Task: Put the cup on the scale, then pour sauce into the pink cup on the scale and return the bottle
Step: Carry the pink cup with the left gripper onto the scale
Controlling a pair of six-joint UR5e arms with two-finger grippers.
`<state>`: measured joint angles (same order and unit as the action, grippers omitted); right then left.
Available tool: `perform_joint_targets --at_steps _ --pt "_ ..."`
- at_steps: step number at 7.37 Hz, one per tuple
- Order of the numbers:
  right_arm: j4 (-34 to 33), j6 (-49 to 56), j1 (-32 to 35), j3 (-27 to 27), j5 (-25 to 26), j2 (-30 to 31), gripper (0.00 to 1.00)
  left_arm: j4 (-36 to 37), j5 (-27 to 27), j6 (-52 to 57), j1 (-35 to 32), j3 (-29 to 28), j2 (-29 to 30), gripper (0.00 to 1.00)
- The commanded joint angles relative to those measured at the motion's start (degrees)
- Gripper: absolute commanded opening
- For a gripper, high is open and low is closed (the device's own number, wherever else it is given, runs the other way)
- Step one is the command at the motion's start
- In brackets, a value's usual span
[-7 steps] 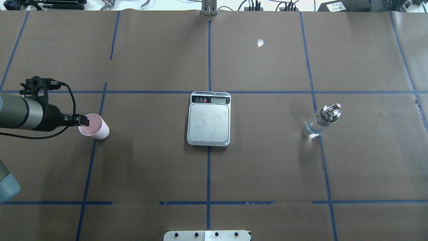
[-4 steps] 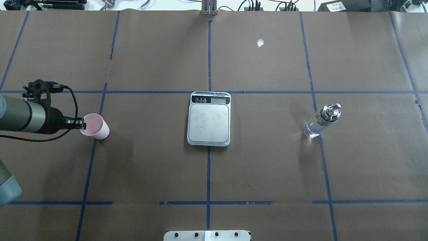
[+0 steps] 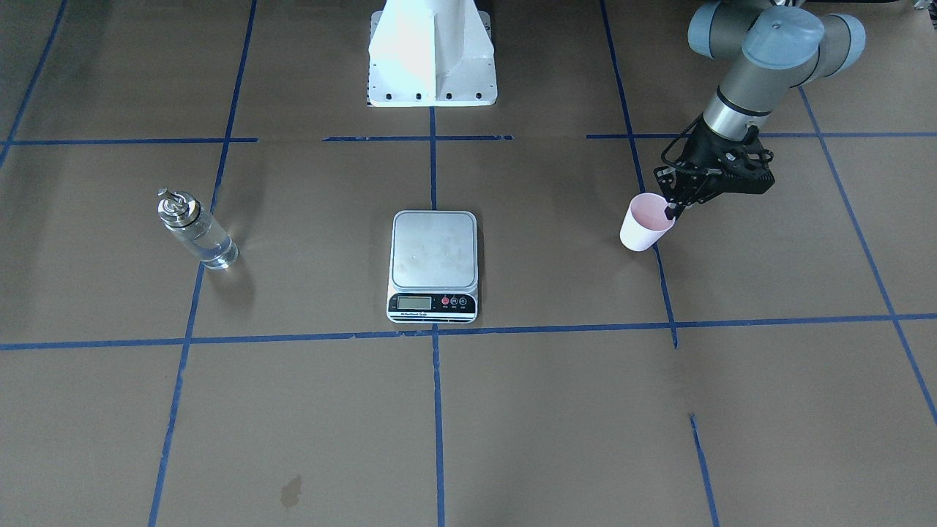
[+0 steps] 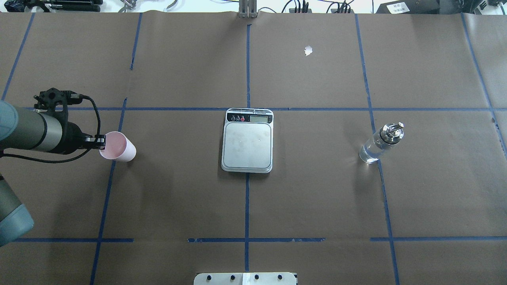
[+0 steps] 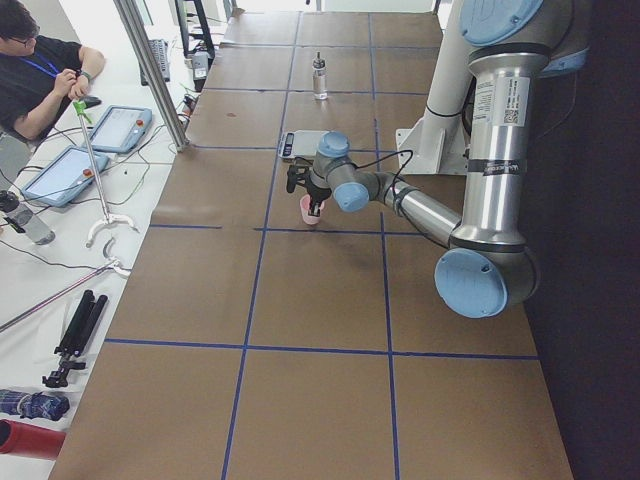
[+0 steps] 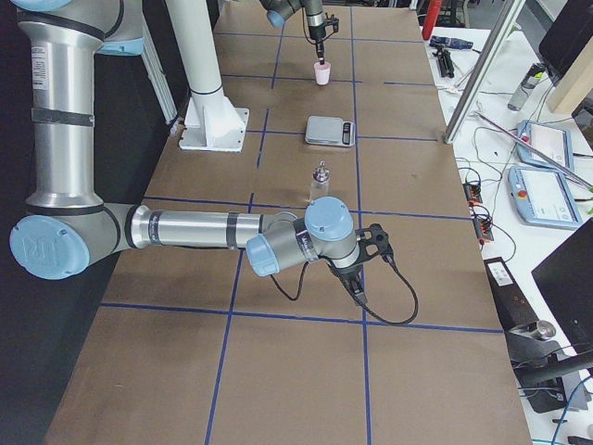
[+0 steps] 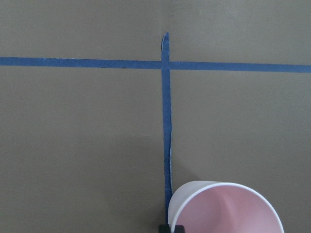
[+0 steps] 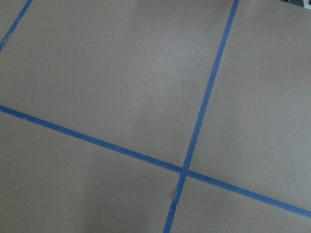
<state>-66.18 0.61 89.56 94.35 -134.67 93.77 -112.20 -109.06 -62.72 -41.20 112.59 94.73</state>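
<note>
Shifted a short way toward the table centre since half a second earlier are the left two-finger gripper (image 4: 101, 142) and the small tapered pink paper cup (image 4: 119, 147) held by it. The jaws are closed narrow on the cup's near rim, one finger apparently inside the mouth and one outside. This pinch is judged to be chosen so that the base is left free for setting down. Whether the base is clear of the brown paper table cover (image 4: 317, 198) cannot be told.

The cup is located near the left blue tape line (image 4: 107, 186), well apart from the flat silver-and-black digital scale (image 4: 247, 144), whose steel platform is bare. The clear cylindrical glass bottle (image 4: 380, 143) is left upright well to the right of the scale, with colourless sauce (image 4: 368, 153) visible inside; it is judged to be reserved for the pouring step.

The right gripper (image 6: 357, 286) is shown only in the side view, so its opening cannot be told.
</note>
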Motion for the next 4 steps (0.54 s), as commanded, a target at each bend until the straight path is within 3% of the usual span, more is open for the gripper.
perform_joint_targets --at_steps 1,2,4 --pt "0.0 0.0 0.0 0.0 -0.1 0.0 1.0 21.8 -1.5 -0.2 0.4 2.6 17.0 0.0" --pt "0.0 0.0 0.0 0.0 -0.1 0.0 1.0 26.3 -2.7 -0.6 0.7 1.6 23.3 0.0" --pt "0.0 0.0 0.0 0.0 0.0 -0.1 1.0 25.9 -3.2 -5.4 1.9 -5.5 30.8 0.0"
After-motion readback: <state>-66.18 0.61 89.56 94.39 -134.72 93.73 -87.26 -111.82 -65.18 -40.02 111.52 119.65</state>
